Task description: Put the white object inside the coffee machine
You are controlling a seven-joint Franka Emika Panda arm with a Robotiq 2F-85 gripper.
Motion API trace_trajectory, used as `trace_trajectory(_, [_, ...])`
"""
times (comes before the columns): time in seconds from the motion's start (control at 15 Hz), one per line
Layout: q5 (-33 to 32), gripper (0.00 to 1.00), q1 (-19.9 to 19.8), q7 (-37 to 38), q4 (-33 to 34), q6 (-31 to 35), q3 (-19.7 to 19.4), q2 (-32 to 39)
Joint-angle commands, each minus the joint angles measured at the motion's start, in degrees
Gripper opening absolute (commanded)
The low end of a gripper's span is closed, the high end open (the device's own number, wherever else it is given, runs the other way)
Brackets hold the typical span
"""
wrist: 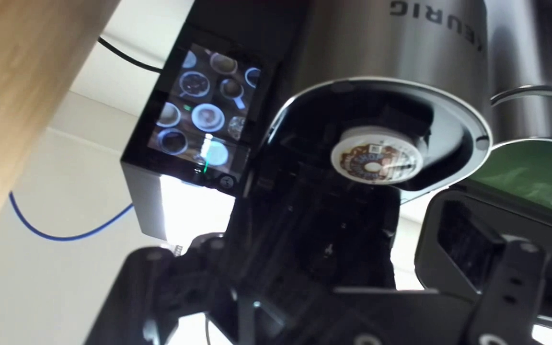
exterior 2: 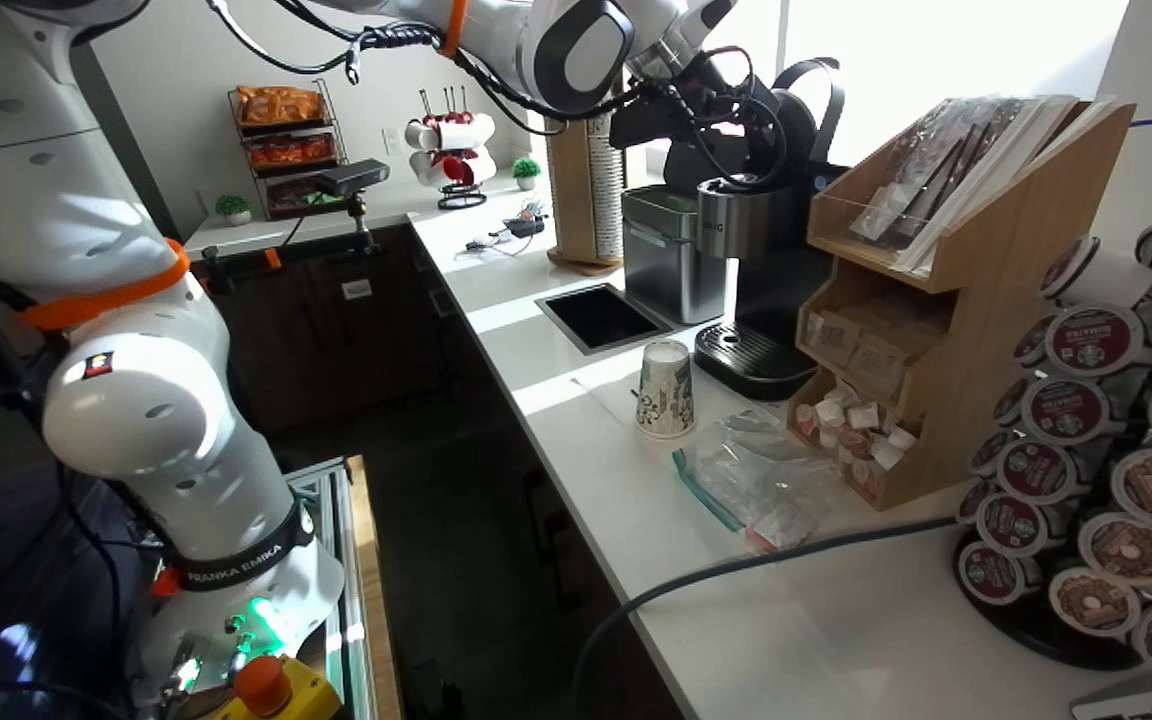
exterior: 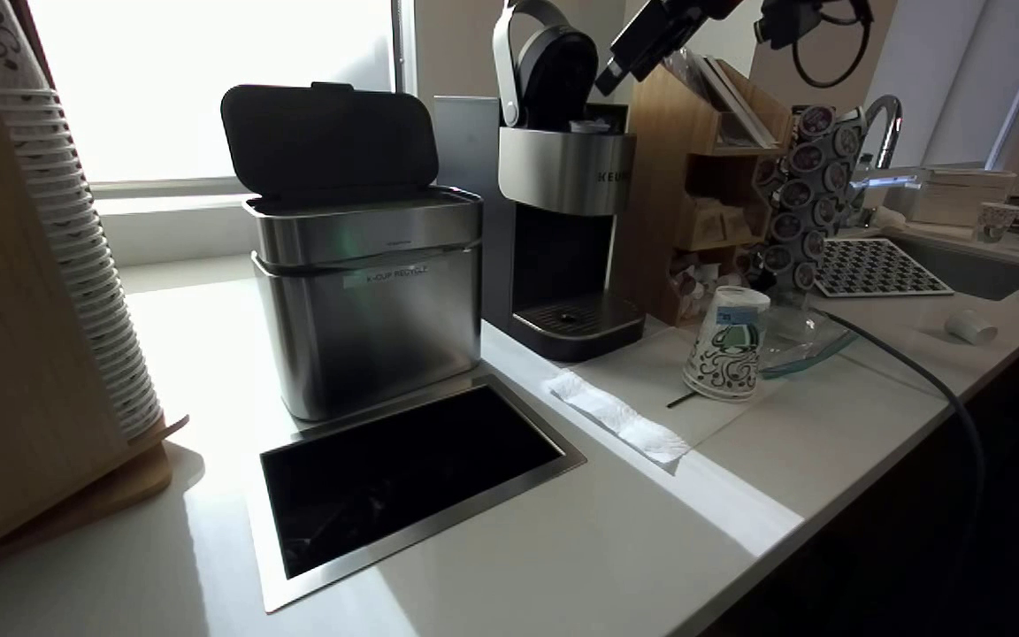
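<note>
From afar I make out satin metal on the coffee machine (exterior: 565, 172), upper centre in an exterior view; matt plastic on the bin lid (exterior: 331, 143), upper left; and, below centre, a creased paper strip (exterior: 617, 416).

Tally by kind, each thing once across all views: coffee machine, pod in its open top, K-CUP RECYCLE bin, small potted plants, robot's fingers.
Coffee machine: 1
White pod in its open top: 1
K-CUP RECYCLE bin: 1
Small potted plants: 2
Fingers: 2
Total: 7
</note>
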Motion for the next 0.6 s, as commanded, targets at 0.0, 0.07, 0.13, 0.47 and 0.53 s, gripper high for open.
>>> trace_trajectory(0.0, [-6.0, 1.00, -1.2, 10.1, -1.3, -5.2, 0.3, -3.2])
trace_trajectory(0.07, [-6.1, 1.00, -1.2, 11.4, -1.2, -6.7, 0.3, -3.7])
trace_trajectory(0.13, [-6.1, 1.00, -1.0, 12.6, -1.3, -7.7, 0.4, -4.1])
trace_trajectory(0.47, [-4.9, 1.00, -0.6, 15.0, -2.1, -11.7, 0.5, -6.7])
trace_trajectory(0.53, [-4.9, 1.00, -0.7, 15.5, -2.4, -12.6, 0.5, -7.4])
